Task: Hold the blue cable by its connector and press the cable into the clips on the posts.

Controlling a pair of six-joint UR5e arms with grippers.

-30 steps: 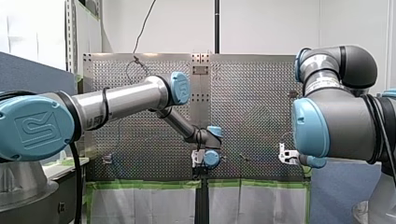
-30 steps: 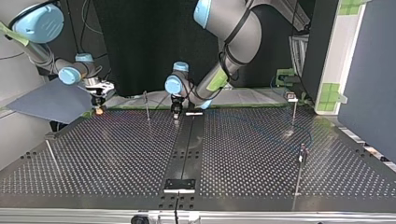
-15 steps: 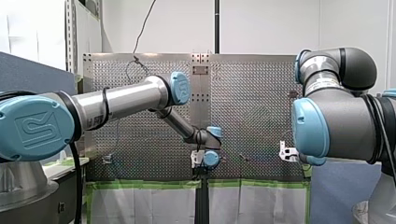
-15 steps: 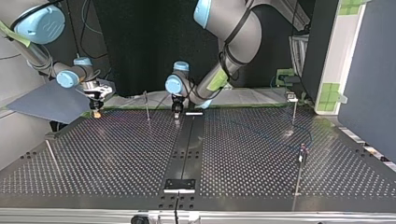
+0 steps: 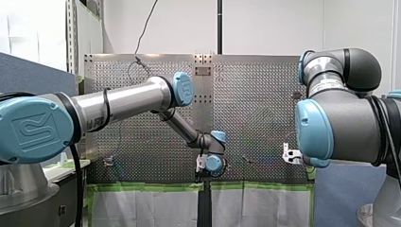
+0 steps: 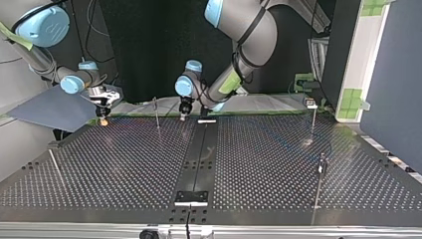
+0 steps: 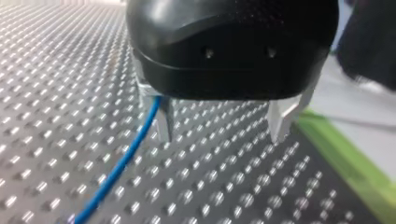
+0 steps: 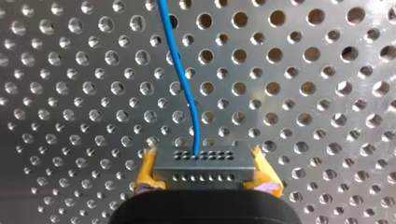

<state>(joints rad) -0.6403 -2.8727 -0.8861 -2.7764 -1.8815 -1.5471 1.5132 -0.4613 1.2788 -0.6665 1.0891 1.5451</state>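
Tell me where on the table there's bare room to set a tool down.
Two bare patches, top view: the table between the slanted post at the view's left and the centre strip, and between that strip and the near post at its right. Crowded along the far edge: my right end effector, a thin post, my left end effector, the cable.

The cable (image 8: 184, 70) is bright blue. Its connector (image 8: 204, 164) is grey metal with two rows of dark holes. My right gripper (image 8: 205, 179) has yellow pads (image 8: 146, 173); my left gripper (image 7: 222, 135) is black with silver fingers (image 7: 163, 122). The table (image 6: 278, 164) is silver, dotted all over with holes, with a dark middle strip (image 6: 199, 154) and green tape (image 7: 355, 161) along one edge.
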